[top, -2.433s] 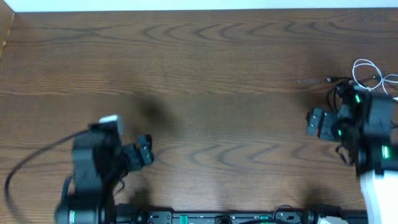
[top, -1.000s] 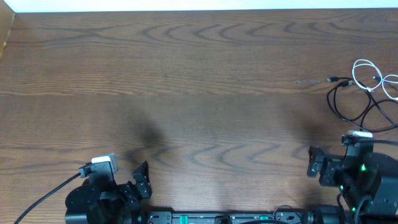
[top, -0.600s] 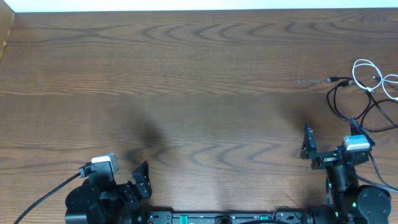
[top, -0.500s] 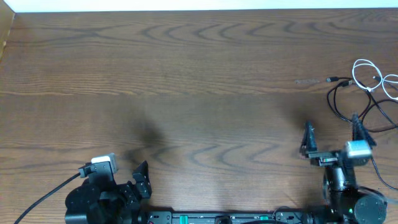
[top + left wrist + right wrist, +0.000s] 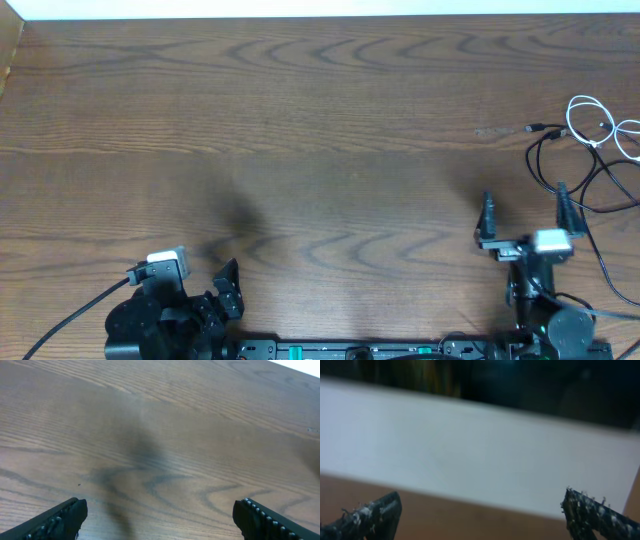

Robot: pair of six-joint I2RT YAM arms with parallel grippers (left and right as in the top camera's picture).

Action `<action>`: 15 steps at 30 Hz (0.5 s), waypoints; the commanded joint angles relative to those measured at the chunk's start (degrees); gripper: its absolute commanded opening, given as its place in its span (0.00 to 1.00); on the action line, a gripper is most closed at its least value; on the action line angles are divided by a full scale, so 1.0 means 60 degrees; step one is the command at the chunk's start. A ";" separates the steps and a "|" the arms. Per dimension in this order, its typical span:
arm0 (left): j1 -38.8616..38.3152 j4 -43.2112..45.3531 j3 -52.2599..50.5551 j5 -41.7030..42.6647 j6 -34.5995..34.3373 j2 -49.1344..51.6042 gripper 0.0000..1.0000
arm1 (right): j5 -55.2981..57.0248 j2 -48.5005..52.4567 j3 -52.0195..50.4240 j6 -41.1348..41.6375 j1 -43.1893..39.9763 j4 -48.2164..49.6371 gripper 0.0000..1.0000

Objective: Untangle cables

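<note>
The cables lie tangled at the table's far right edge in the overhead view. The white cable (image 5: 598, 122) forms loops, and the black cable (image 5: 541, 163) curves below it, with a small plug (image 5: 531, 128) pointing left. My right gripper (image 5: 524, 210) stands open, its fingers pointing toward the far side. Its right finger (image 5: 562, 203) appears just at the near bend of the black cable but is well above it, not touching. The right wrist view shows only the open gripper (image 5: 480, 517), wood, a white strip and a dark background beyond it. My left gripper (image 5: 230, 290) is open at the near left, over bare wood (image 5: 160, 460).
The wooden table (image 5: 320, 110) ends at a white strip along the far edge. A thick black robot wire (image 5: 60, 300) trails from the camera mount on the left gripper. A black rail (image 5: 360, 350) runs along the near edge between the arms.
The right arm has swung round so its open gripper faces the far side, and it has shifted slightly left and back beside the black cable. The left arm has stayed still over the last second.
</note>
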 commanded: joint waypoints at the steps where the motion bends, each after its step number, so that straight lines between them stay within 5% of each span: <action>1: -0.0011 0.0004 0.0000 -0.0095 0.0120 -0.0047 0.98 | 0.0113 -0.0055 -0.0015 -0.0470 0.0029 -0.1147 0.99; 5: -0.0011 0.0004 0.0000 -0.0095 0.0120 -0.0047 0.98 | 0.0117 -0.0058 -0.0011 -0.0415 0.0040 -0.3585 0.99; 15: -0.0011 0.0004 0.0000 -0.0095 0.0124 -0.0047 0.98 | 0.0113 -0.0058 -0.0011 -0.0423 0.0270 -0.3428 0.99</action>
